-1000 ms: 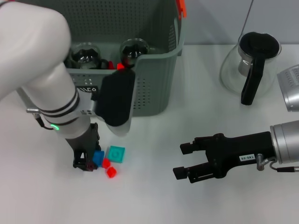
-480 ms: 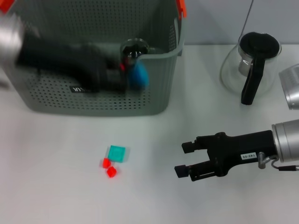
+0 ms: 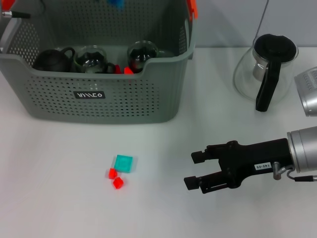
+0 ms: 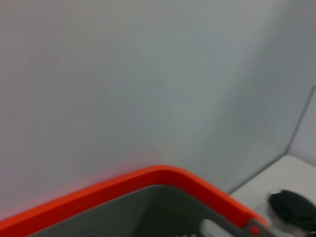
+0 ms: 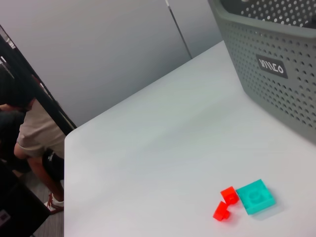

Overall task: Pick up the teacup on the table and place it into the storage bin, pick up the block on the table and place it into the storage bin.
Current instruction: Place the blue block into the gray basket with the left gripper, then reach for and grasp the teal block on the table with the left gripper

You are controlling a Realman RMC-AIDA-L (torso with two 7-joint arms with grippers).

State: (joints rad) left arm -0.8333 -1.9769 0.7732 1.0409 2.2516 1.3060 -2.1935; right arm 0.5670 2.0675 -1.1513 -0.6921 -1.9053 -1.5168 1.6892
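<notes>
The storage bin (image 3: 104, 74) stands on the white table (image 3: 59, 198), toward the far left of the head view, with its black label (image 3: 89, 94) on the near wall. Inside, along that near wall, a dark teapot (image 3: 52, 59), a glass cup (image 3: 93, 57) and a second glass cup (image 3: 142, 52) are lined up, with small red pieces (image 3: 124, 69) between the two cups.

On the table in front of the bin lie a teal block (image 3: 123, 162) and two small red blocks (image 3: 115, 178), the red ones touching or just beside the teal one's near corner. The same three blocks (image 5: 247, 200) are seen in the right wrist view, well apart from the bin wall (image 5: 276, 74).

The right gripper (image 3: 194, 170) is held low over the table, to the right of the blocks and well apart from them. Its two fingers are spread with a clear gap, and nothing is held between them.

The left gripper is not shown in any view. A scrap of blue (image 3: 116, 3) appears at the top edge of the head view above the bin; it may be a block, but too little is visible to tell. The left wrist view shows a wall, the bin's orange-rimmed edge and a patch of table with a dark object.

A glass jug (image 3: 265, 69) with a black lid and handle stands at the far right.
</notes>
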